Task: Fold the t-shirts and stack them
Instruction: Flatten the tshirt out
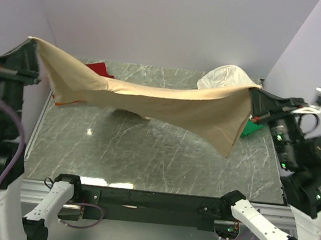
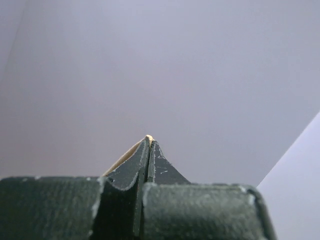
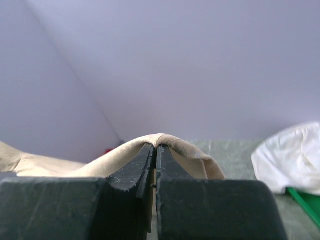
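Observation:
The tan-beige t-shirt (image 1: 151, 101) hangs stretched in the air above the marble table, held at both ends. My left gripper (image 1: 32, 40) is shut on its left corner, high at the far left; a sliver of tan cloth (image 2: 125, 156) shows at my closed fingertips (image 2: 148, 140). My right gripper (image 1: 255, 89) is shut on the shirt's right end, and tan cloth (image 3: 100, 162) drapes over its closed tips (image 3: 156, 146). A cream-white t-shirt (image 1: 228, 77) lies bunched at the back right. A deep red t-shirt (image 1: 99, 68) lies at the back left, mostly hidden behind the tan one.
A green plastic tray (image 1: 252, 128) peeks out under the white shirt at the right edge, also seen as the tray (image 3: 306, 201) in the right wrist view. A thin orange edge (image 1: 64, 103) shows under the tan shirt's left side. Purple walls enclose the table (image 1: 144, 159).

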Robot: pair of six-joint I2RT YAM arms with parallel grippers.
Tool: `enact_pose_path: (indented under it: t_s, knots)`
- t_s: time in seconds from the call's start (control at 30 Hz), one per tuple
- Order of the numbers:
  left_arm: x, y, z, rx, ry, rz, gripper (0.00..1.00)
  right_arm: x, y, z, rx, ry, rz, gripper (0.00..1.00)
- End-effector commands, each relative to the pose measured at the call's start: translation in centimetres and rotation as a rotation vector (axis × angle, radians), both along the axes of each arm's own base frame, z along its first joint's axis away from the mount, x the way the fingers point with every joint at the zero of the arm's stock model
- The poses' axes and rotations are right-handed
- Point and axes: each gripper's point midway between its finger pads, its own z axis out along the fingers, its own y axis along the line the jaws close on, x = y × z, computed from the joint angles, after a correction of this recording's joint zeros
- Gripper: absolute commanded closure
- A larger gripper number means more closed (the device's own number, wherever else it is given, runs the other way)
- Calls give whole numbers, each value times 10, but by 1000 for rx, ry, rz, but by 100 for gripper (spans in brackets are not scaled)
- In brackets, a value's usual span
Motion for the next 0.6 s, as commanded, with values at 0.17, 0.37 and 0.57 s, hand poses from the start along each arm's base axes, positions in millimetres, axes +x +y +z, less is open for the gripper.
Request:
enact_pose_path:
  t_s: [0.17, 0.37, 0.57]
  knots:
    - [-17, -14, 49, 38, -155, -73, 99, -10, 6, 44, 24, -135, 49, 100]
    - [109, -26, -3, 50, 77, -134, 99, 75, 9, 2, -56, 15, -129, 100]
    - [210, -33, -54, 65, 241, -172, 99, 154, 11, -48, -77, 146, -132, 100]
